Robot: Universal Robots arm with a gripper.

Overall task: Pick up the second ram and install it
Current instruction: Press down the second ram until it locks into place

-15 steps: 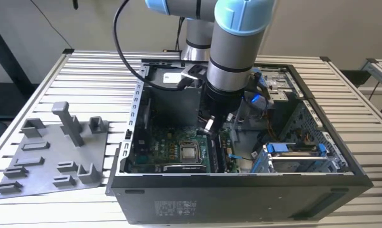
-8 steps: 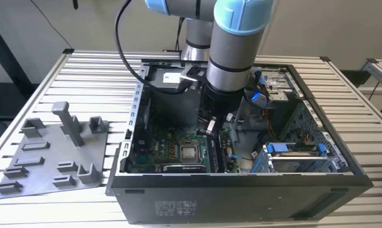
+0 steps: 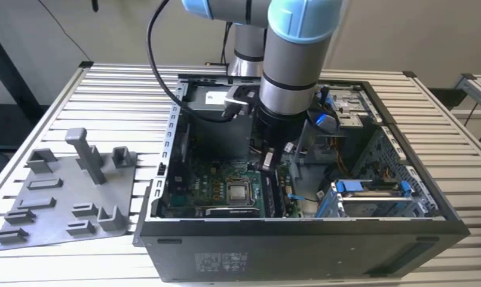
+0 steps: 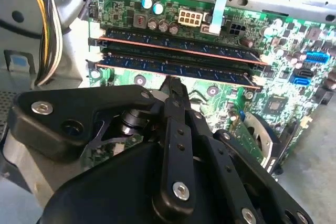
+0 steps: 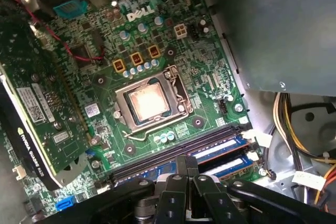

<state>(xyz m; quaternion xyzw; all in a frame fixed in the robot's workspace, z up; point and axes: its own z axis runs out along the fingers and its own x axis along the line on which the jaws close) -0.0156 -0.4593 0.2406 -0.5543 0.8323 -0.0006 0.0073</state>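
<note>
The second ram (image 4: 215, 73), a dark blue-grey strip with a row of chips, stands in the motherboard slot nearer my gripper (image 4: 173, 83). Another strip of the same kind (image 4: 157, 43) stands in the slot just beyond it. My fingers are shut together, and their tip is at the second ram's upper edge, around its middle. Nothing is held between them. In the first wrist view my gripper (image 5: 186, 166) hangs over the blue slots (image 5: 223, 150), beside two black slots (image 5: 178, 148). In the exterior view my gripper (image 3: 268, 160) reaches down inside the open computer case (image 3: 304, 224).
The CPU socket (image 5: 149, 100) lies just past the slots and a graphics card (image 5: 37, 114) beyond it. A grey power-supply box (image 5: 273, 24) and yellow cable bundles (image 5: 299, 124) crowd the slots' end. The grey holder plate (image 3: 65, 197) with upright posts lies on the slatted table at the exterior view's left.
</note>
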